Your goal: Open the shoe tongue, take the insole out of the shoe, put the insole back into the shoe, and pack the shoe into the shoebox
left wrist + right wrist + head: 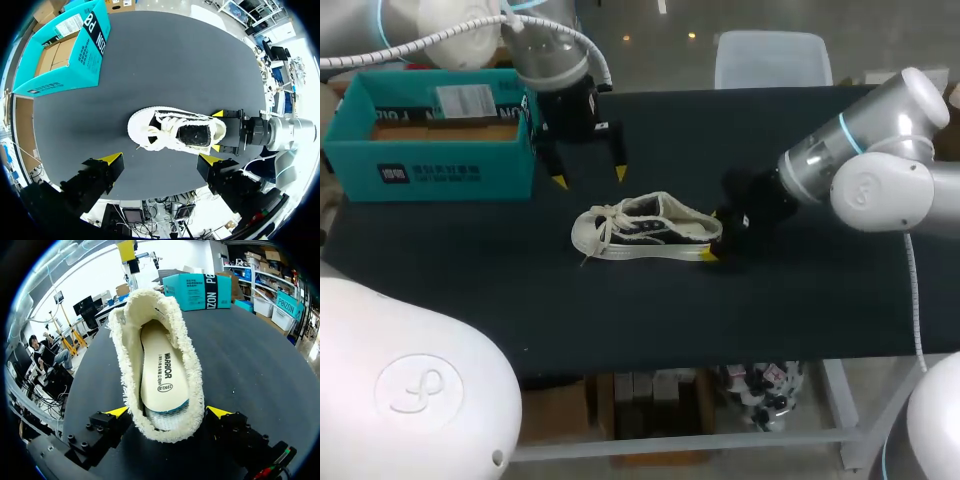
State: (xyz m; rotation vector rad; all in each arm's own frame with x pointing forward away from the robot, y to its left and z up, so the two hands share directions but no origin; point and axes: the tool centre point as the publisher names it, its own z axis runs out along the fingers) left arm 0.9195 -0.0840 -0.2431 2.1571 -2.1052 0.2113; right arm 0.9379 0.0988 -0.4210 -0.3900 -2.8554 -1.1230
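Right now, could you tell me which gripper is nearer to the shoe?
Right. The right gripper is at the heel of the shoe; the left gripper hangs apart.

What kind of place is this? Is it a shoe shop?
Probably a robot lab, not a shop: my left arm and right arm are at a black table with one shoe and a teal shoebox.

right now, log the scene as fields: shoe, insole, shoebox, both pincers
shoe: upright on its sole, mid-table, toe toward the shoebox side
insole: inside the shoe, lying flat
shoebox: open, at the table's far left, apart from the shoe
left pincer: open, holding nothing, above the table just behind the shoe
right pincer: open around the shoe's heel, one finger on each side
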